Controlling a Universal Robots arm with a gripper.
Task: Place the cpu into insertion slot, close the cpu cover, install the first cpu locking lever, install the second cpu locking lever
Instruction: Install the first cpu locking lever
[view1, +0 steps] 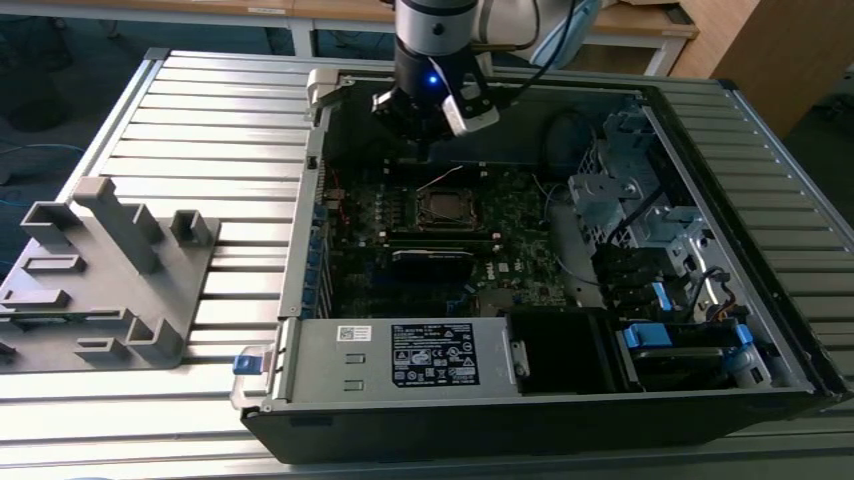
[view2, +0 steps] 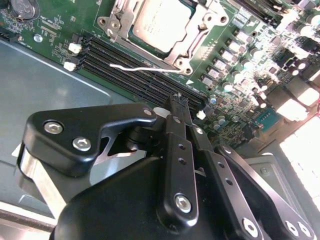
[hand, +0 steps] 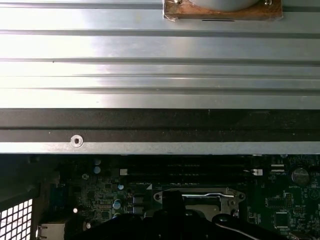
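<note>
Ribbed silvery metal surface (view1: 200, 110), its slats running across the exterior view. Directly on it: an open computer case (view1: 534, 425), lying on its side with the interior facing up, toward the exterior view's right; and a grey moulded fixture (view1: 114, 275) with upright posts, at the exterior view's left, apart from the case. First wrist view: the slatted surface (hand: 150, 50) beside the case wall (hand: 150, 147), with a brown-edged base (hand: 222, 13) resting on the slats.
</note>
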